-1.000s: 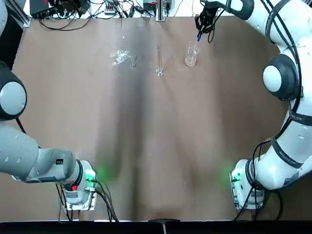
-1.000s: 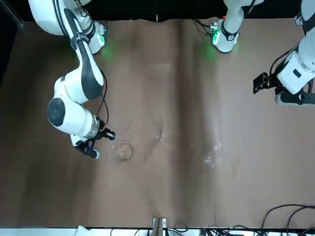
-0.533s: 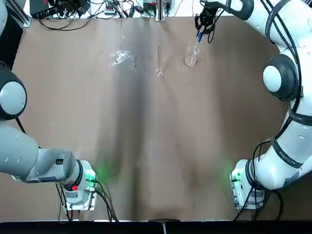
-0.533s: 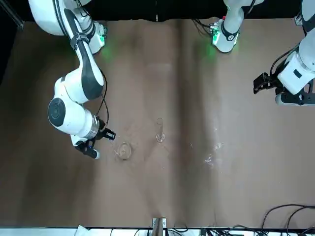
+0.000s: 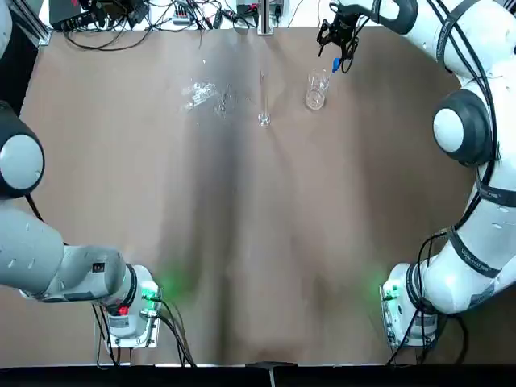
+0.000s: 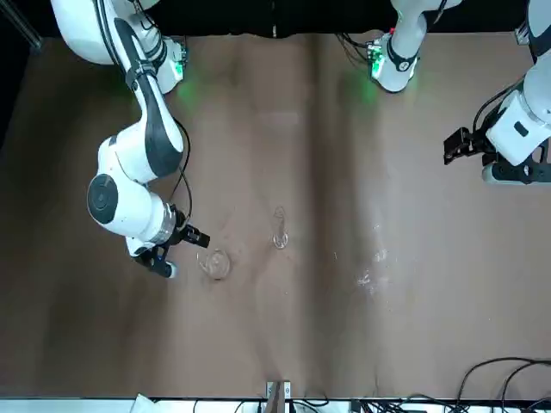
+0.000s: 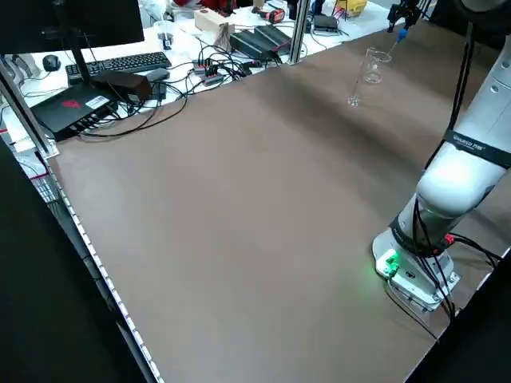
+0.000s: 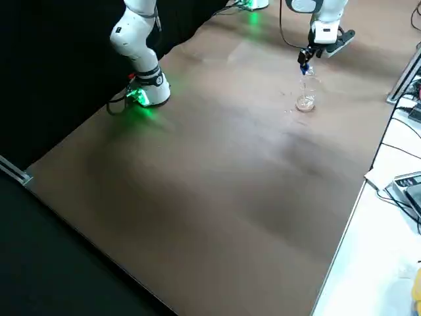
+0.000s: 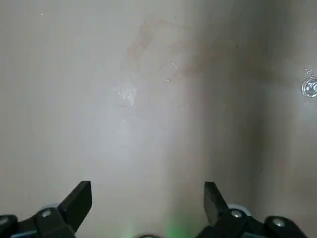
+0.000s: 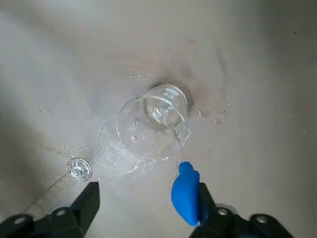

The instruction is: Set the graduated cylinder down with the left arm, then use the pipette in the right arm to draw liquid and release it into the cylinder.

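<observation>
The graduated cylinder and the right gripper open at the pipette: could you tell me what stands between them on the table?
The beaker stands between the graduated cylinder and the right gripper at the pipette, as the top view shows.

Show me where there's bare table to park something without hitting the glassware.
Crowding sits in one row at the far edge: the jumble of small glassware, the graduated cylinder and the beaker, with the right gripper open at the pipette just beyond the beaker. The table between that row and the arm bases is bare. The left gripper is parked aside.
</observation>
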### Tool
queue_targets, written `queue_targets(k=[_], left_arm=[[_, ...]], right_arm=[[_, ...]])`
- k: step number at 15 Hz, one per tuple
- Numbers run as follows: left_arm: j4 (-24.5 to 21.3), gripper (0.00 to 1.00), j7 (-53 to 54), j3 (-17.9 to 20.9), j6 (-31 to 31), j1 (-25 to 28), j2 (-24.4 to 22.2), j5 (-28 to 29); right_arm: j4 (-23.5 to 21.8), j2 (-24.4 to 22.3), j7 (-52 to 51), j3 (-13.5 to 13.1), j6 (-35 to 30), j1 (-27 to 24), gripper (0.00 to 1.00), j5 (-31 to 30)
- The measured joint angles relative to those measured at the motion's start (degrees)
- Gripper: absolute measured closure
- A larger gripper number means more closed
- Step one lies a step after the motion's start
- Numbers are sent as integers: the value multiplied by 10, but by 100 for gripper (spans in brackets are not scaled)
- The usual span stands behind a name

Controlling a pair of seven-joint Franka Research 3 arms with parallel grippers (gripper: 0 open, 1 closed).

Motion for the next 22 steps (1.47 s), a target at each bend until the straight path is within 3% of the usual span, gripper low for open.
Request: queue_targets(k=[8,12,19,22], left_arm=[[0,0,0,1,0,0,0,0],[0,0,0,2,0,0,0,0],[0,0,0,2,0,0,0,0],[0,0,0,2,0,0,0,0]], right_arm=[[10,-5,-3,-1,1,0,11,0],[15,-34,-30,-3,-26,-4,11,-1],[15,-83,-145,-7,-97,-62,10,-3],[15,-94,-169,-7,-112,-82,1,-4]])
